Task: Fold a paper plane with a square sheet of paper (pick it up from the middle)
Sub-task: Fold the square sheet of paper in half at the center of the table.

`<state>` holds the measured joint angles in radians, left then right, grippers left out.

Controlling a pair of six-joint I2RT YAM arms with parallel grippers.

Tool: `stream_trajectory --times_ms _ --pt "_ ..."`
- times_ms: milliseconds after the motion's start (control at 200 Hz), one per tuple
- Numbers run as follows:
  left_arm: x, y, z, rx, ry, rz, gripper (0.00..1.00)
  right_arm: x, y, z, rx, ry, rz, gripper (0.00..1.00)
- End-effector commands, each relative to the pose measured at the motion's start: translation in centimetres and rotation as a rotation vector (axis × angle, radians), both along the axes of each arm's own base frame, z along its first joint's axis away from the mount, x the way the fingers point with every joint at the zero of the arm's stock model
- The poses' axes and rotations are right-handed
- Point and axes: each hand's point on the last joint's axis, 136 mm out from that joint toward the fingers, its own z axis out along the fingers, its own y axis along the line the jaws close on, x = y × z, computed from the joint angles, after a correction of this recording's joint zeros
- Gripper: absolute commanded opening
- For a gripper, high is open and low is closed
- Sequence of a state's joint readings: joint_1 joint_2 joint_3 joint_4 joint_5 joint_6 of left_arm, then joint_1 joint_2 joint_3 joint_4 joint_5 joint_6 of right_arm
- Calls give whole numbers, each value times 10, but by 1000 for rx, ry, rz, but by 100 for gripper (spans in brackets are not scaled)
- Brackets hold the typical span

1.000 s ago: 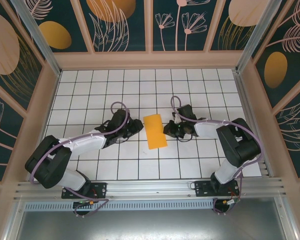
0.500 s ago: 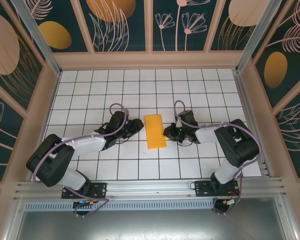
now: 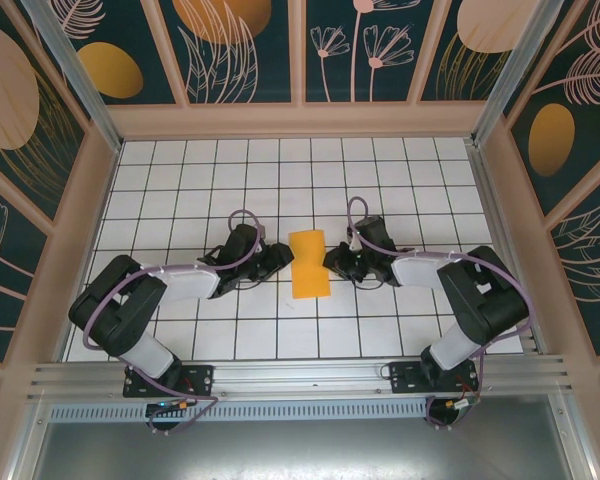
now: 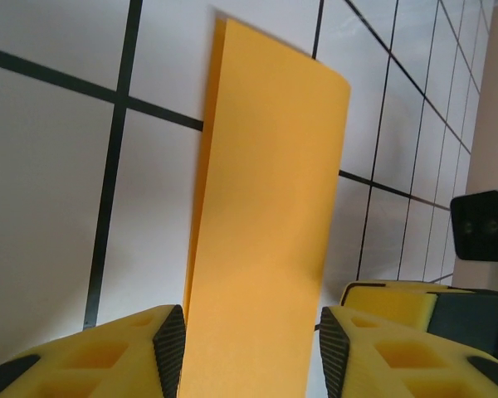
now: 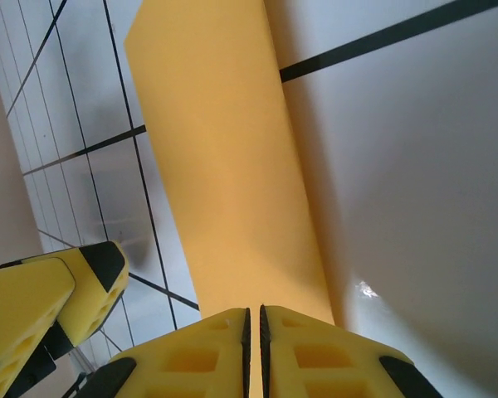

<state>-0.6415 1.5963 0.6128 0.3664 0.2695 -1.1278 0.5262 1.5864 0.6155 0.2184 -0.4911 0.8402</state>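
Though paper-thin, oblong orange sheet [image 3: 309, 264] within spread left end effector [image 4: 247, 336]; right end effector [image 5: 254, 319] pressed together.

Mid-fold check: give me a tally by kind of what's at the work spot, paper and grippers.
orange-yellow paper sheet, folded: 1
grippers: 2 (left gripper, right gripper)
Total: 3

A white gridded tabletop [image 3: 180, 190] lies between dark floral wall panels [image 3: 252, 70], a seemingly metal rail [image 3: 300, 377] nearest.
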Motion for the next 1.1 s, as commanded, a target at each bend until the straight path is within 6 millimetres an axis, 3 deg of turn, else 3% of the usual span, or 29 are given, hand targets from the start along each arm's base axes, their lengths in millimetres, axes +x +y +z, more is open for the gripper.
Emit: stream_trajectory --times_ms 0,435,981,1011,1096 --pt "9 -12 12 -53 -26 -23 49 -4 -4 -6 -19 9 28 14" --pt "8 -17 6 -54 -6 -48 50 -19 -19 -49 -85 116 -5 12" --pt "9 -30 4 -81 9 -101 51 -23 -24 -53 -73 135 -29 12" --pt "8 -29 -6 -68 31 -102 51 -23 -24 -53 -74 135 -29 11" --pt "8 -30 -9 -73 39 -103 51 -24 -24 -54 -75 136 -29 11"
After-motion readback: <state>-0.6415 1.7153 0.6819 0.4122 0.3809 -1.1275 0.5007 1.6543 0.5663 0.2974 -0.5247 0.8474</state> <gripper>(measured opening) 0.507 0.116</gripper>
